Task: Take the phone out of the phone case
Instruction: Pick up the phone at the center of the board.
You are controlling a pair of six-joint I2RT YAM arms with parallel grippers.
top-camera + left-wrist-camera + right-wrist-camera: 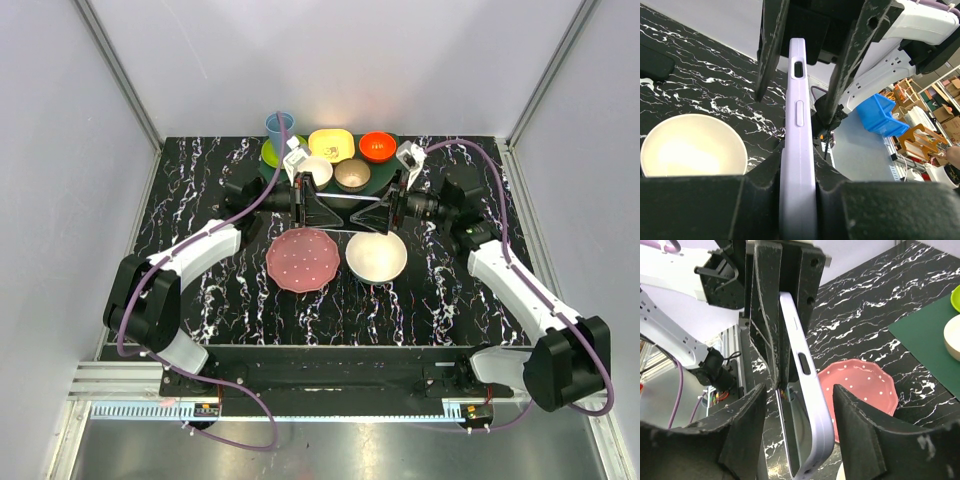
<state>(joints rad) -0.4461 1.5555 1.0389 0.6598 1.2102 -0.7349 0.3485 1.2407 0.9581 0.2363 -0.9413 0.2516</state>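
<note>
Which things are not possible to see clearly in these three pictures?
- Phone: the right wrist view gives only a dark glossy sliver at a steep angle. Whether it sits fully in the case is unclear.
- Left wrist view: the case is edge-on, so its rim hides the phone. The left fingers and the bottom edge cover its near end.
- Top view: phone and case are too small to make out.

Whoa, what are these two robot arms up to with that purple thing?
The left arm has its jaws clamped on a lavender phone case, held in the air near the pink plate and white bowl. The right arm's jaws stand open around its other end. The phone appears to be inside it.
</note>
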